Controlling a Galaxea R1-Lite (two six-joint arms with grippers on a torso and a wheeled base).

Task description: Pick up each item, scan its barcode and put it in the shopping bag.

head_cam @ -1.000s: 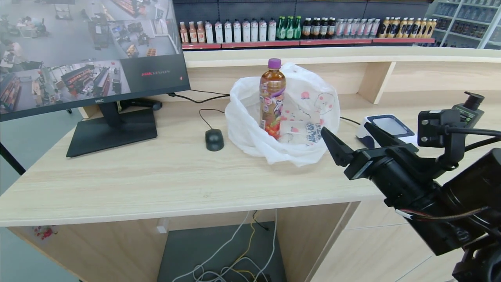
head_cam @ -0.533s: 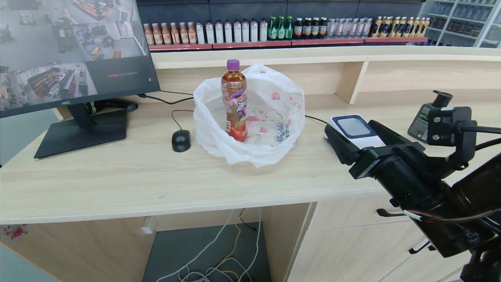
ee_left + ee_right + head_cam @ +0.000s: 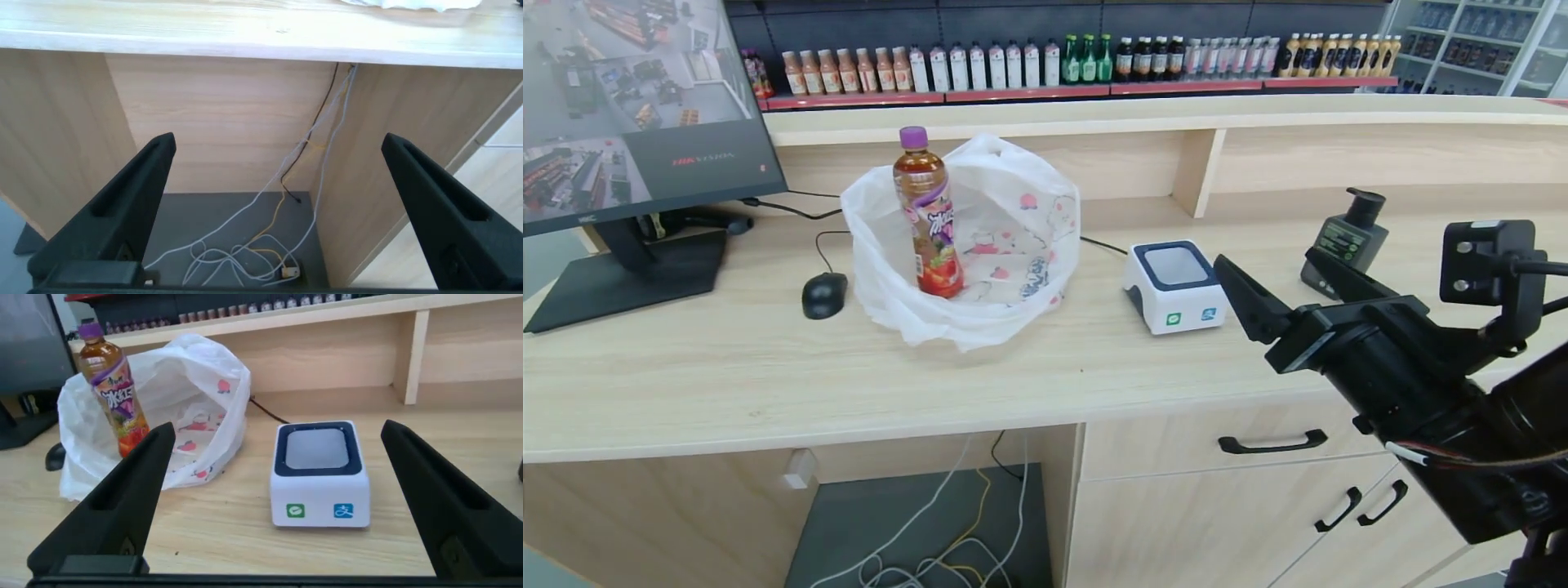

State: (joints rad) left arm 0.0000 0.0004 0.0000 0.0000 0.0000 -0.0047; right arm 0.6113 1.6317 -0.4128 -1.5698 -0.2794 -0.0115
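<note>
A brown drink bottle (image 3: 927, 220) with a purple cap stands upright inside the white shopping bag (image 3: 1013, 245) on the wooden counter (image 3: 727, 367). To the right of the bag sits the white barcode scanner (image 3: 1174, 286). My right gripper (image 3: 1262, 260) hovers open and empty just right of the scanner, above the counter's front edge. In the right wrist view its open fingers frame the scanner (image 3: 320, 474), with the bag (image 3: 204, 400) and the bottle (image 3: 114, 388) farther off. My left gripper (image 3: 278, 151) is open and empty, low in front of the counter, facing the space beneath it.
A monitor (image 3: 621, 106) and a black mouse (image 3: 823, 294) stand left of the bag. A dark pump bottle (image 3: 1343, 245) sits at the far right. Drawers with black handles (image 3: 1272, 443) are below the counter, and loose cables (image 3: 270, 245) lie underneath. Bottles line a back shelf (image 3: 1078, 61).
The head camera has swung to the right, so the whole scene sits further left in the picture. My open right gripper now stands beside the scanner instead of next to the bag.
</note>
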